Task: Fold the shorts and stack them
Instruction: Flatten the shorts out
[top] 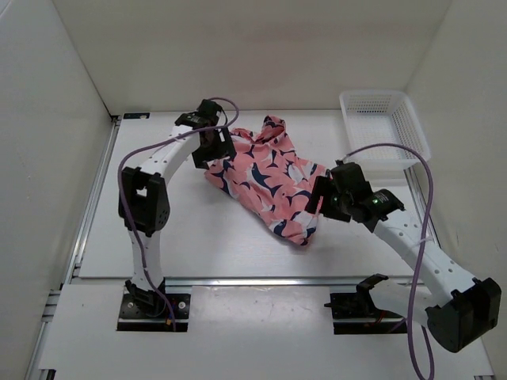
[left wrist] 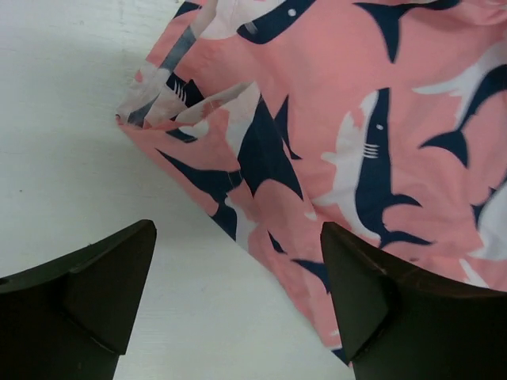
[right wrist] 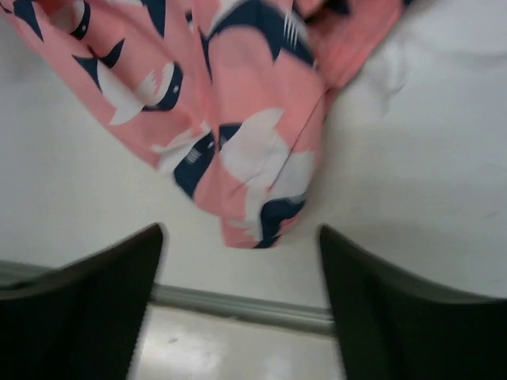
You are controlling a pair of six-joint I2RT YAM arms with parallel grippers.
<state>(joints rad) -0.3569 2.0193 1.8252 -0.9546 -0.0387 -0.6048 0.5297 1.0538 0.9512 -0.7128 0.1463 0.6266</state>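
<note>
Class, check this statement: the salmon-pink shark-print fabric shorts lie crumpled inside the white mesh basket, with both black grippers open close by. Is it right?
The salmon-pink shark-print shorts are not in the white mesh basket: they lie crumpled on the white table, apart from it, as the top external view shows. The left gripper and right gripper are open close by.

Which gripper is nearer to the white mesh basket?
Right. The right gripper is at the near-right end of the shorts, below and left of the basket in the top view. The left gripper is at the shorts' left edge, across the garment from the basket.
</note>
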